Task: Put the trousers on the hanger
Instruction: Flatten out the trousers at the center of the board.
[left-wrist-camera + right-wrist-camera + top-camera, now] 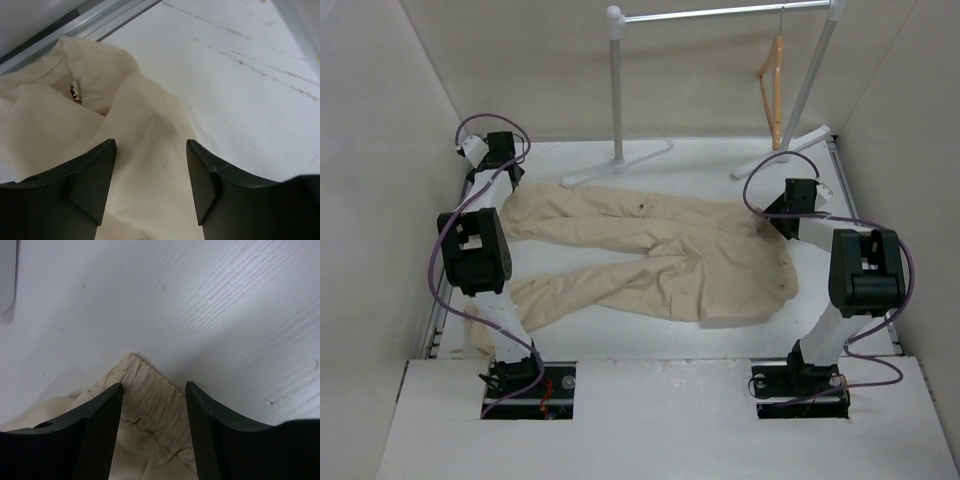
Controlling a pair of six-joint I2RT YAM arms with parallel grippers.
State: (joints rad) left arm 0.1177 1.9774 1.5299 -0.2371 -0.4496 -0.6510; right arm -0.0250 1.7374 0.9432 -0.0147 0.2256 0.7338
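Note:
The beige trousers [660, 250] lie flat across the table, legs to the left and waist to the right. The orange-tan wooden hanger [775, 90] hangs by its hook from the rack bar at the back right. My left gripper [498, 160] is open, raised over the end of the far leg; in the left wrist view the cloth [140, 115] lies between and under its fingers [95, 175]. My right gripper [782, 222] is open at the waist's far right corner; the gathered waistband [145, 375] shows between its fingers [100, 425].
The white-and-silver garment rack [617, 90] stands at the back, its feet [620, 160] on the table just behind the trousers. White walls close in left, right and behind. An aluminium rail [100, 20] runs along the table's left edge. A small metal piece [75, 91] sits in the cloth folds.

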